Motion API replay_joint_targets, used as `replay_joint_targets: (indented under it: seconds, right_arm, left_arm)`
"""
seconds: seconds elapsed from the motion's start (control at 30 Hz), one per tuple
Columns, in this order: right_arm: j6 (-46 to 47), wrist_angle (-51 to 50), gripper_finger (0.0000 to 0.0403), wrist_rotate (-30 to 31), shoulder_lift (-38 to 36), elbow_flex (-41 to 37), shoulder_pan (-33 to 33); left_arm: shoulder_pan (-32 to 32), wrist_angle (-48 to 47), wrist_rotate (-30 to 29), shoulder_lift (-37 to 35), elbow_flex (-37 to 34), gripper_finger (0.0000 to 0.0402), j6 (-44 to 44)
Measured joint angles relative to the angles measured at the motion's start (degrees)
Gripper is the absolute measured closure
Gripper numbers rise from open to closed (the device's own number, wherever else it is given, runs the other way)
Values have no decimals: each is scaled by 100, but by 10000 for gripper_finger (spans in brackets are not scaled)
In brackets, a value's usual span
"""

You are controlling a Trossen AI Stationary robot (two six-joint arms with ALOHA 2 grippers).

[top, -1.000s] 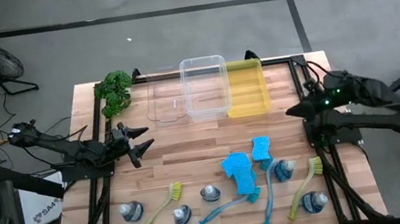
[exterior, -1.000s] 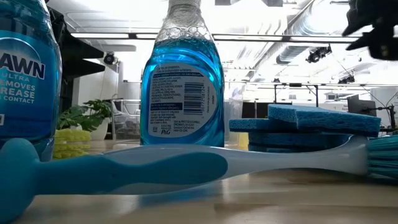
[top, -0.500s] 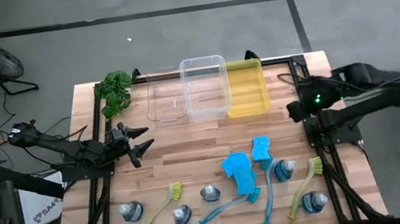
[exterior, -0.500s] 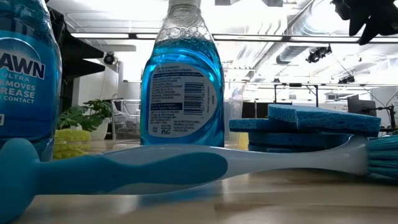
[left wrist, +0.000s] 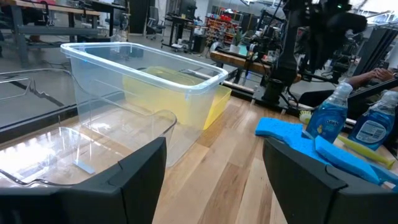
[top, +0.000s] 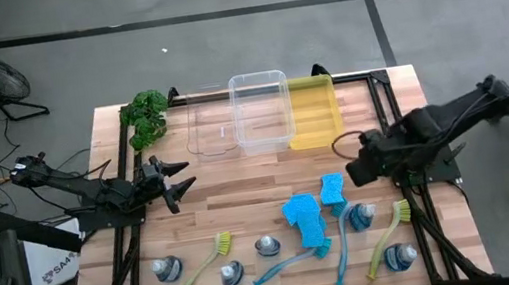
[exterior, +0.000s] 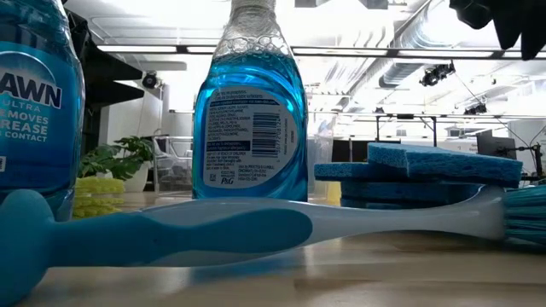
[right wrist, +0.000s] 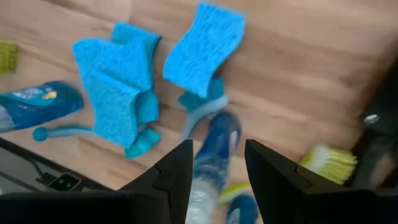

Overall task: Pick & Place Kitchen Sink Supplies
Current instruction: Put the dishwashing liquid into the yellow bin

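Along the table's near half lie blue sponges [top: 302,211], two yellow-green brushes [top: 203,268] and two blue brushes [top: 288,262]. Several blue-liquid bottles [top: 268,246] stand among them, and one bottle [exterior: 250,111] is upright behind a blue brush [exterior: 256,226]. My right gripper [top: 354,166] hangs open above the right-hand sponge [right wrist: 205,46] and a bottle [right wrist: 214,146]. It points steeply down and has nothing between its fingers. My left gripper [top: 179,181] waits open and level at the table's left side, its fingers [left wrist: 143,168] apart and empty.
A clear bin [top: 260,111], a yellow bin [top: 314,111] and a second clear bin [top: 204,130] stand at the far edge, with a green plant [top: 145,116] at the far left. Bare wood lies between the bins and the supplies. Black frame rails [top: 408,190] run along both sides.
My right gripper has swung in from the table's right edge toward the sponges. It has tipped further over to point steeply down. Its fingers have stayed apart. The supplies have not moved.
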Motion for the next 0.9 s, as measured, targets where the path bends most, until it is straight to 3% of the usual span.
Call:
replay_joint_targets:
  seconds: [0.4, 0.9]
  right_arm:
    - [1451, 150, 256, -141, 483, 0, 947]
    - [1903, 235, 165, -124, 513, -2, 1709]
  left_arm:
    - [-1, -1, 1, 0, 1, 138, -1]
    - [0, 0, 0, 1, 0, 138, 0]
